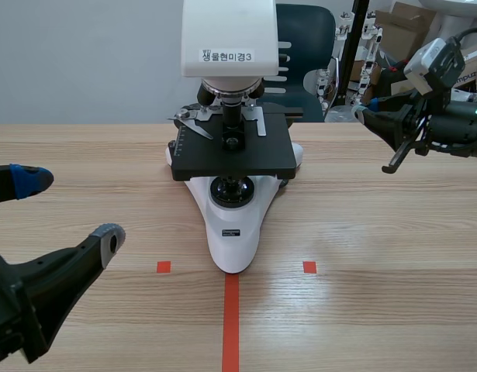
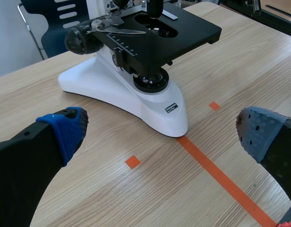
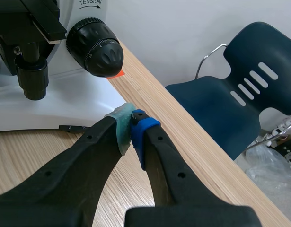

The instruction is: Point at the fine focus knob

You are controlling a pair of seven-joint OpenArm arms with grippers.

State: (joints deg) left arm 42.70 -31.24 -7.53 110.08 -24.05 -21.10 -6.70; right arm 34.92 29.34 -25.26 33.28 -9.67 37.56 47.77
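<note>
Right pincer (image 3: 131, 127), pads pressed together on nothing, hangs near the fine focus knob (image 3: 110, 56), the inner cap on the right flank of the microscope (image 1: 232, 232). Aimed slightly off, it would likely indicate the surrounding coarse ring (image 3: 81, 35) instead. Left pincer (image 1: 67, 208) gapes empty, near left.

— How's the light?
— Bright and even, coming from overhead. The microscope (image 1: 232, 155) throws only a soft, faint shadow on the counter (image 1: 362, 232) around its base.
— Any glare?
— A pale sheen on the near counter, right of middle, and small highlights on the microscope's white base.
</note>
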